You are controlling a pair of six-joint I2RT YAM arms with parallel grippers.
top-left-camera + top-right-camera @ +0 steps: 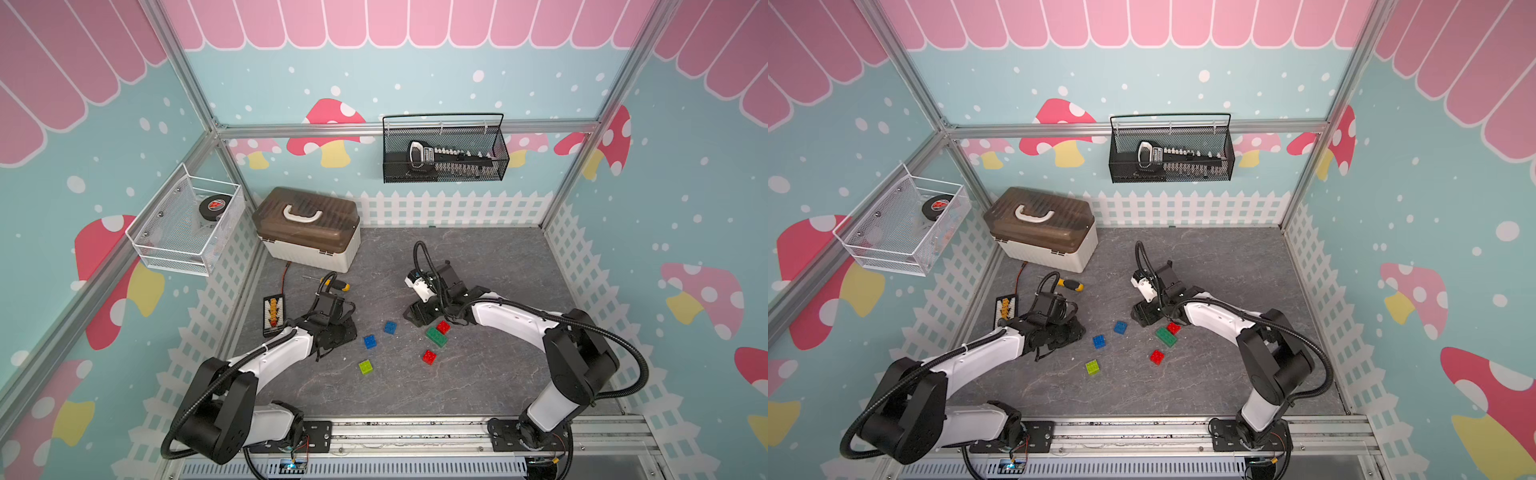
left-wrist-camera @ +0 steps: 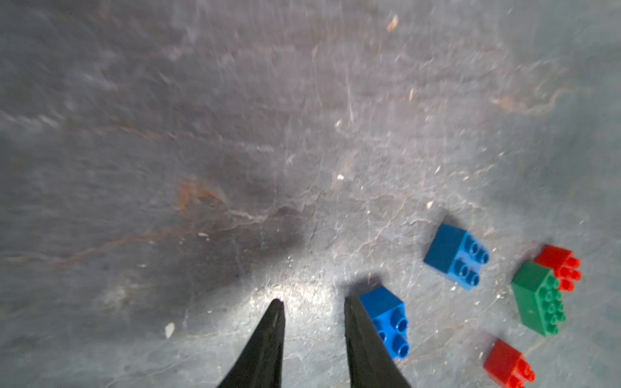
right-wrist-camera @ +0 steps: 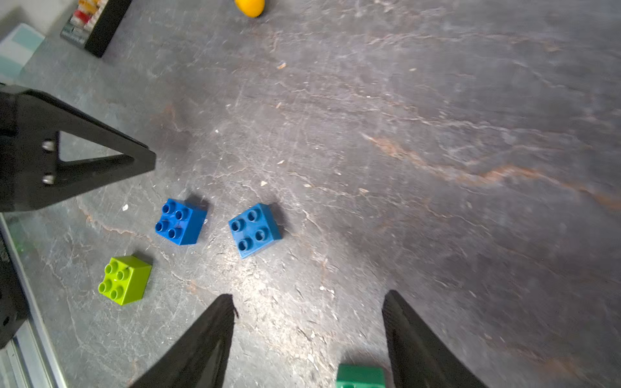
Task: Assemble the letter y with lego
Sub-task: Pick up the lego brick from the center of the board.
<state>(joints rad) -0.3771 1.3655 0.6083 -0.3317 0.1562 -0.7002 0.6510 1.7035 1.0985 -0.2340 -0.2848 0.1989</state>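
Barely started: the lego [image 1: 365,367] lies loose on the surface [image 1: 478,382], none apparently joined; left hand [image 2: 311,302] and right hand [image 3: 309,299] both released, empty, bricks beside them.

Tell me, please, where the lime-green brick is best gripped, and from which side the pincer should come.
Take the lime-green brick by two opposite flat side walls, coming straight down from above. It sits studs up on the table, apart from the other bricks, so all its walls look free. It is square, so either pair should serve. The left pincer seems nearer.
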